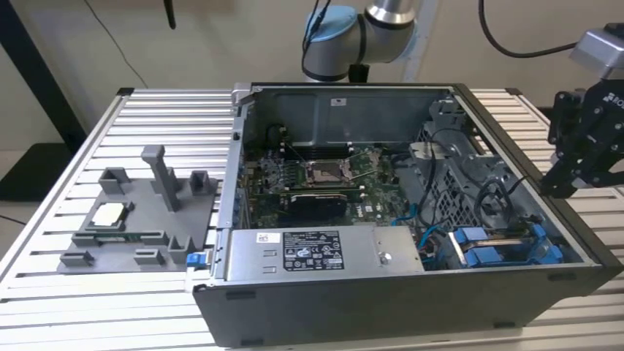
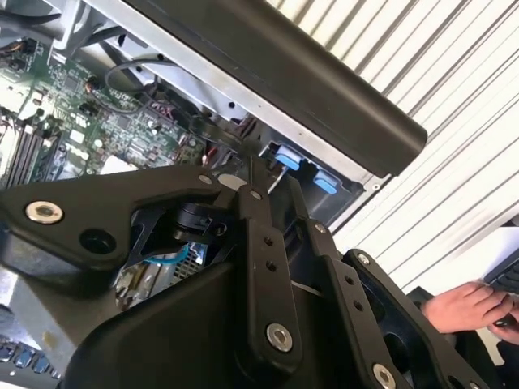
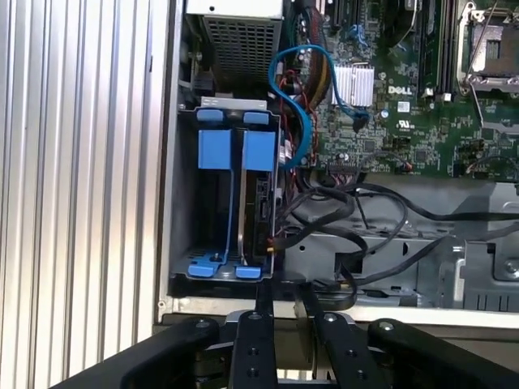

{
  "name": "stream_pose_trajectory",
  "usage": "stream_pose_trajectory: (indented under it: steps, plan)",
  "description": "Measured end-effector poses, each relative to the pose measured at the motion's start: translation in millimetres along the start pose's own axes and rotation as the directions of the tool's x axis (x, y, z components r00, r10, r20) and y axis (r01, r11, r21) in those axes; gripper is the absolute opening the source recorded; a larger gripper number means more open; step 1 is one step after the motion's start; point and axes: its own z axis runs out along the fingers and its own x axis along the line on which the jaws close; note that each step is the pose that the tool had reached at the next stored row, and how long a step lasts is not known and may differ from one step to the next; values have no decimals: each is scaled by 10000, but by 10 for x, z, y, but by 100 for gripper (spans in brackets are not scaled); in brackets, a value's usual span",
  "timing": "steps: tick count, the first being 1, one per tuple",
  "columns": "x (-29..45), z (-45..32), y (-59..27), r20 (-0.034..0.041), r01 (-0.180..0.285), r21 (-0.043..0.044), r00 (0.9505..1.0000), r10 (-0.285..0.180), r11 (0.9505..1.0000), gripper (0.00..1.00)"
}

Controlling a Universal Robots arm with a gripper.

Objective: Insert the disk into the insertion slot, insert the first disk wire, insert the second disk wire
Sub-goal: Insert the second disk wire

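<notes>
Hovering just beside the insertion slot (image 3: pixel 180 211), the gripper (image 3: pixel 283 285) is held empty, jaws narrowly apart. The disk (image 3: pixel 261 211) is already seated inside, so wiring is judged outstanding.

Black gripper (image 3: pixel 282 288), silver screws (image 2: pixel 279 337), blue-capped grey arm (image 1: pixel 385 33)

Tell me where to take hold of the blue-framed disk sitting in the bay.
Likely the blue frame's broad top band, pinched across its thickness from straight above. The disk stands on edge in the insertion slot, with the slot's walls and cables flanking it, so only that top edge is exposed.
</notes>
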Motion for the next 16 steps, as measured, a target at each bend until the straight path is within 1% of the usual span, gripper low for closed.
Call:
stream_pose_trajectory:
  steps: [5,7,10,11,13,14,16]
  plan:
    - [-53,23,-28,44,3,-11,10000,-3,10000,27]
    - [-56,35,-45,46,3,-42,10000,-2,10000,27]
    - [-56,56,-68,52,1,-141,10000,0,9999,27]
    - [-55,57,-76,66,2,-160,10000,-1,9999,27]
    - [-55,57,-85,163,9,-171,9999,-6,9999,27]
    - [-55,58,-93,169,9,-200,9999,-5,9998,27]
    - [-54,69,-118,176,7,-343,9998,-1,9994,27]
